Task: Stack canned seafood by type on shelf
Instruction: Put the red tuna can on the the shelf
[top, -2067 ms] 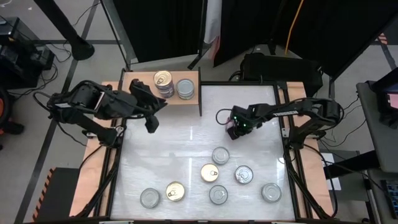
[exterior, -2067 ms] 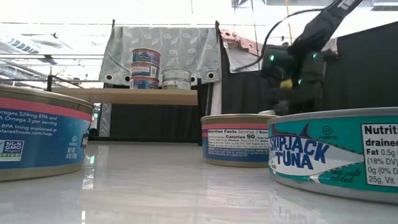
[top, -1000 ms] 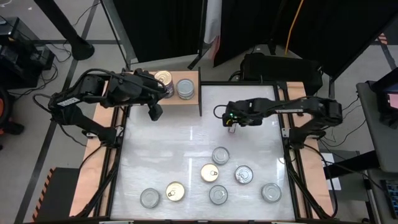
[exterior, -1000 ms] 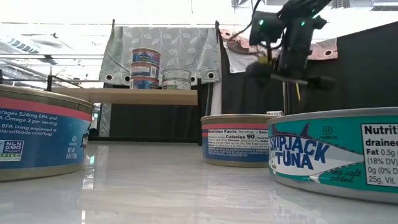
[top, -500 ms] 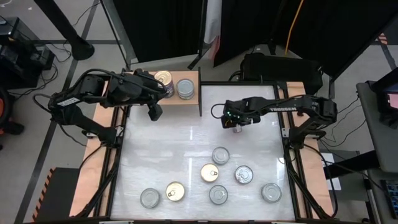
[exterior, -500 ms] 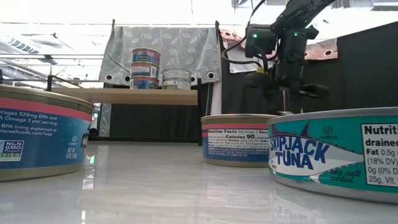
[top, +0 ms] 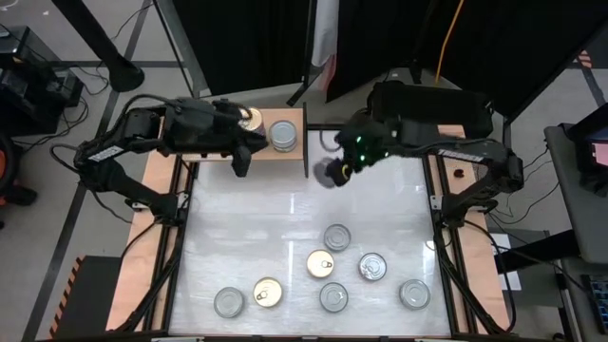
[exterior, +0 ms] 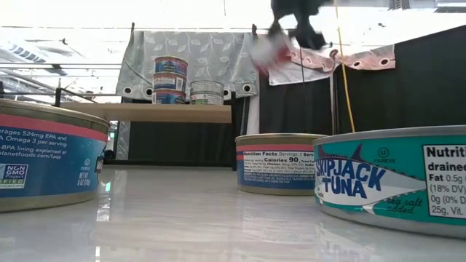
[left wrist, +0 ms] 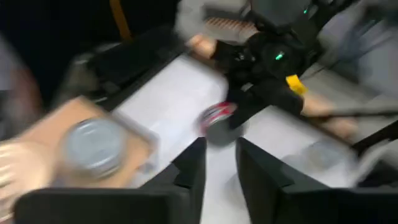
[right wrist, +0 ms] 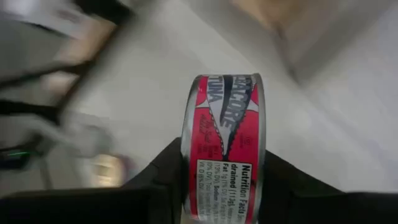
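While the right gripper [right wrist: 222,186] hangs above the worktop [top: 266,218] just beside the shelf [top: 204,142], its jaws are clenched on a red-labelled can [right wrist: 222,146], lifted clear of the surface. The left gripper [left wrist: 217,162] sits over the shelf's front edge, jaws a narrow gap apart and apparently empty, though blur makes that uncertain. A stack of cans [exterior: 170,80] stands on the shelf; seven more lie on the worktop

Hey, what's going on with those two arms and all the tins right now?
Right gripper shut on red-label tin, carried high near shelf. Left gripper hovers over shelf front, empty. Seven tins wait on table. Nothing blocking.
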Tool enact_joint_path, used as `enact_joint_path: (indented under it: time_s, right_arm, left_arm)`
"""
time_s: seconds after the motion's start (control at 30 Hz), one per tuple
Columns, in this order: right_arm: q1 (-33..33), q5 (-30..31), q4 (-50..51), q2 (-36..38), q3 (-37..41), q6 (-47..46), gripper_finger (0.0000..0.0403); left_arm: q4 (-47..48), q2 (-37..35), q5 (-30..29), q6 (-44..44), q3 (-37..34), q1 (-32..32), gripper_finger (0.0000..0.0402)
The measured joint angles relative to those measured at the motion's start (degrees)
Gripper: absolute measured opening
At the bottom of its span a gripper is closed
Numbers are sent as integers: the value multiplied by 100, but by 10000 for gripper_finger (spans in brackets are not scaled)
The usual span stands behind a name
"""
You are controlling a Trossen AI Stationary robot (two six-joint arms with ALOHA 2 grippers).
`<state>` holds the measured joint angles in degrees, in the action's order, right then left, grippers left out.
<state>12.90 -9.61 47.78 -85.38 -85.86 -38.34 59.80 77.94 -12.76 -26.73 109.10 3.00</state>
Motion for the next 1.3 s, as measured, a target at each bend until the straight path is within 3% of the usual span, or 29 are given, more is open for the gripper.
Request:
enact_joint_path:
  time_s: [0.13, 0.23, 0.37, 0.53, 0.7, 0.93, 1.1, 1.3]
  right_arm:
    - [-32, -149, -471, -7, -1075, 528, 146]
    - [2, -124, -1303, -7, -1570, 778, 140]
    - [104, -124, -2224, -9, -2037, 1040, 121]
    - [224, -126, -2887, -9, -2195, 1223, 128]
    - [296, -359, -2931, -20, -2198, 1310, 136]
    - [315, -862, -2954, -20, -2206, 1421, 133]
    - [322, -1059, -2976, -20, -2208, 1647, 133]
    - [328, -1262, -2975, -18, -2208, 1933, 133]
  left_arm:
    - [-1221, -93, 483, -102, 0, 198, 170]
    - [-1926, -194, 548, 53, 6, 361, 234]
    - [-2157, -266, 583, 156, 9, 609, 315]
    - [-2531, -196, 1016, 143, 9, 872, 389]
    - [-3320, 107, 1583, -254, 9, 1073, 387]
    - [-3365, 429, 1859, -187, -2, 1402, 377]
    - [-3402, 418, 2954, -130, -2, 1662, 377]
    - [-3395, 421, 3394, 85, -2, 1728, 364]
